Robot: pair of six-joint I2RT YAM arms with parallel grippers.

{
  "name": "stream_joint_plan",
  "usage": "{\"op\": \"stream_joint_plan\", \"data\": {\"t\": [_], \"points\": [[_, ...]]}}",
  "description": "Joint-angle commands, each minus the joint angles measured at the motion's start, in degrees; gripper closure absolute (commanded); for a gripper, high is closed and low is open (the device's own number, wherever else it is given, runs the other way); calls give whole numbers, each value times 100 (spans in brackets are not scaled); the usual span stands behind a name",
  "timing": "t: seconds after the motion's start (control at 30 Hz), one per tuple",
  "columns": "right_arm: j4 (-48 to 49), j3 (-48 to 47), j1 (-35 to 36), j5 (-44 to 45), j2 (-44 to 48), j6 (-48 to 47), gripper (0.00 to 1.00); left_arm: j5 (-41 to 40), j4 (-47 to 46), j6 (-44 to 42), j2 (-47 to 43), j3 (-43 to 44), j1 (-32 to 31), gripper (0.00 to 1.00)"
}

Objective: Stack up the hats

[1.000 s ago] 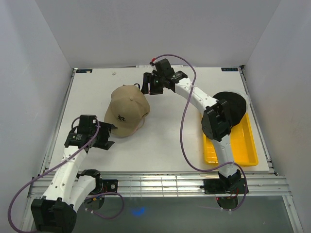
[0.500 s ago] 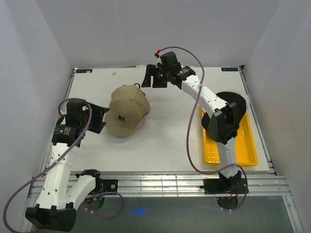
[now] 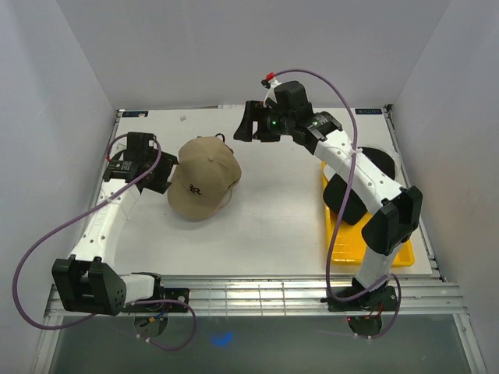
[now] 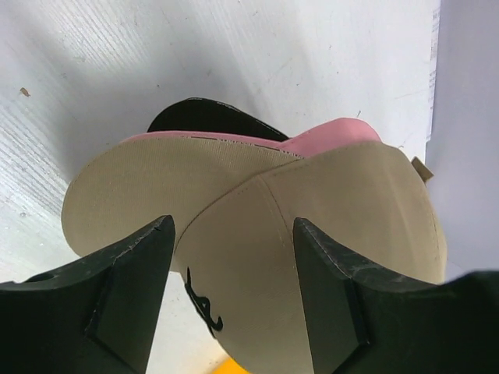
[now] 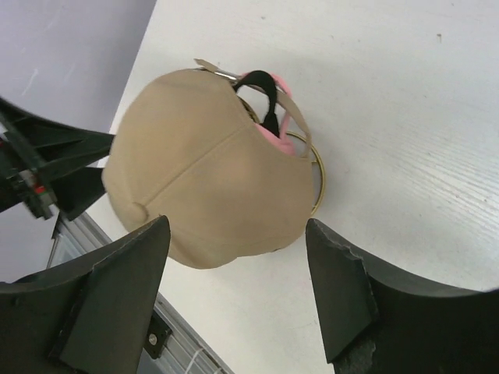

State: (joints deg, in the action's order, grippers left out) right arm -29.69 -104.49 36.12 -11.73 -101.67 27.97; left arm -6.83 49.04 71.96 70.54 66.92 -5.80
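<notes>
A tan cap (image 3: 204, 185) with a dark front logo sits on top of a stack at the table's left-middle. In the left wrist view the tan cap (image 4: 312, 234) lies over a pink brim (image 4: 331, 139) and a black brim (image 4: 204, 117). In the right wrist view the tan cap (image 5: 201, 175) shows pink (image 5: 274, 118) and a black strap (image 5: 261, 84) at its back opening. My left gripper (image 3: 163, 176) is open and empty just left of the cap. My right gripper (image 3: 251, 131) is open and empty above the cap's far right side. A white cap partly shows in the yellow tray.
A yellow mesh tray (image 3: 394, 238) lies at the right edge with a dark rounded thing (image 3: 380, 162) at its far end, partly hidden by my right arm. White walls close in the table on three sides.
My left gripper has swung from the near left up to the cap's left side. My right gripper has drawn back and to the right from the cap's rear. The cap has not moved.
</notes>
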Motion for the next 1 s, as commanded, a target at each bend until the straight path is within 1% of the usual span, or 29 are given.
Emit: {"op": "stream_joint_plan", "data": {"t": [0.0,0.13,0.17,0.3,0.43,0.63,0.77,0.97], "points": [[17,-545,334,100,-107,-221,24,-169,-245,-60,81,50,-9,28],[-343,-1441,642,188,-722,-335,23,-117,-316,-77,179,-38,-9,28],[-414,-1834,738,206,-1027,-353,23,-117,-324,-69,170,-64,-9,28],[-766,-2619,932,267,-1698,-467,23,-73,-368,-25,118,-371,-17,29],[-731,-2586,1002,381,-1944,-485,23,41,-447,63,109,-731,-44,30],[-740,-2515,1046,426,-2103,-625,23,-38,-570,344,21,-1285,-430,30],[-731,-2524,1081,443,-2147,-705,23,-29,-650,485,-40,-1531,-571,30],[-740,-2612,1134,434,-2235,-871,23,-55,-650,547,-155,-1664,-703,30]]}}
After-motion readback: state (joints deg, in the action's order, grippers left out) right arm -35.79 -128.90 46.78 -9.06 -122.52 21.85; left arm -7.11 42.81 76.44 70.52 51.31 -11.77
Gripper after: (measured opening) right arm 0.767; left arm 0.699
